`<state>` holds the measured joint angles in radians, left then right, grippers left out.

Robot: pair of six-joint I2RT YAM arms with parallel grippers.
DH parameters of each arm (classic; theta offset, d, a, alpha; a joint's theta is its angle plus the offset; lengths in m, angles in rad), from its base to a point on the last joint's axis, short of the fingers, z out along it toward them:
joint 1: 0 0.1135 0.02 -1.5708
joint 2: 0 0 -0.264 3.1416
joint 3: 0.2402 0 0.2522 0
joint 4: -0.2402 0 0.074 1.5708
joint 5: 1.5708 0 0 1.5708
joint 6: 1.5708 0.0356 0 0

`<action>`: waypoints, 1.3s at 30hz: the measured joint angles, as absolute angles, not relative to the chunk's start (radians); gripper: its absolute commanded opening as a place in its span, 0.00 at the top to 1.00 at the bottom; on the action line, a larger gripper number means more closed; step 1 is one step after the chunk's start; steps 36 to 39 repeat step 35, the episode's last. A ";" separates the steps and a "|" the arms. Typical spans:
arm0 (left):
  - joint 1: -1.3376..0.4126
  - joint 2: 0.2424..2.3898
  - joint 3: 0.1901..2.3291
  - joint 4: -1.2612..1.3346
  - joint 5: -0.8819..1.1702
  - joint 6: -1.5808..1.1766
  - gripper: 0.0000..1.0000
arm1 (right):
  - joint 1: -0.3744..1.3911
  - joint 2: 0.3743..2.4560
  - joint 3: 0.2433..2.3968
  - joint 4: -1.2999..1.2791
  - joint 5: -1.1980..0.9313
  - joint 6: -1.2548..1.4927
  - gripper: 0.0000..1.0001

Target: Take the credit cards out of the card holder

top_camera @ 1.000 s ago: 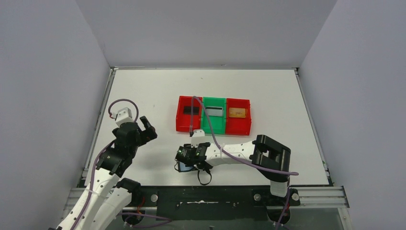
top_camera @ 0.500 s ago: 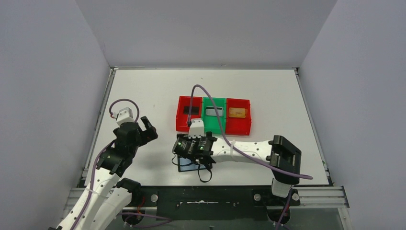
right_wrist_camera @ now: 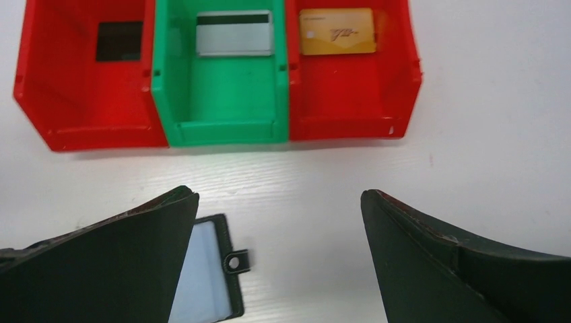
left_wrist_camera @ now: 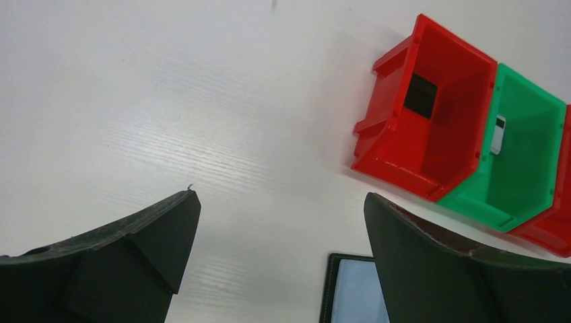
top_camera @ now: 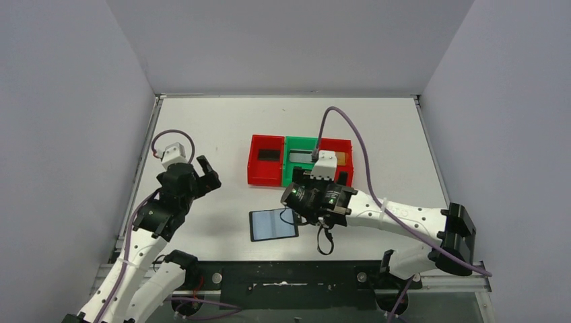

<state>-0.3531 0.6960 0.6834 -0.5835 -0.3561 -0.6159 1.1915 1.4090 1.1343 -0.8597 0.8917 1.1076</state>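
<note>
Right gripper (right_wrist_camera: 279, 196) withdrew from card holder (top_camera: 273, 225), jaws spread | card holder open flat, grey-blue inside

The left hand (left_wrist_camera: 279, 202) has its two dark fingers (left_wrist_camera: 135, 256) set wide apart over the white bench (left_wrist_camera: 168, 101). Between them, at the lower edge, a corner of the card holder (left_wrist_camera: 350, 296) lies flat, partly covered by the right finger. Further off, a red tray (left_wrist_camera: 390, 171) holds a black card (left_wrist_camera: 421, 96). A green tray (left_wrist_camera: 512, 188) touching it holds a pale card (left_wrist_camera: 498, 134). A second red tray (left_wrist_camera: 549, 235) is cut off at the frame edge.
</note>
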 measured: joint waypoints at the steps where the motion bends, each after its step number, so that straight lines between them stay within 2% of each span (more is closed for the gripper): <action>1: -0.353 0.708 0.709 -0.593 -0.358 -0.616 0.04 | 1.175 1.386 1.125 -0.866 0.902 1.100 0.01; 11: -0.353 0.751 0.989 -0.739 -0.514 -0.633 0.04 | 0.955 1.087 1.039 -0.780 0.949 0.904 0.02; 20: -0.353 0.775 1.039 -0.852 -0.627 -0.664 0.04 | 0.620 0.837 0.976 -0.609 0.797 0.659 0.02; 25: -0.353 0.786 1.055 -0.900 -0.674 -0.670 0.04 | 0.515 0.859 1.008 -0.593 0.699 0.559 0.02; 35: -0.353 0.760 1.117 -0.932 -0.723 -0.669 0.04 | 0.509 0.915 1.036 -0.587 0.548 0.480 0.02; 39: -0.353 0.760 1.117 -0.932 -0.723 -0.669 0.04 | 0.509 0.915 1.036 -0.587 0.548 0.480 0.02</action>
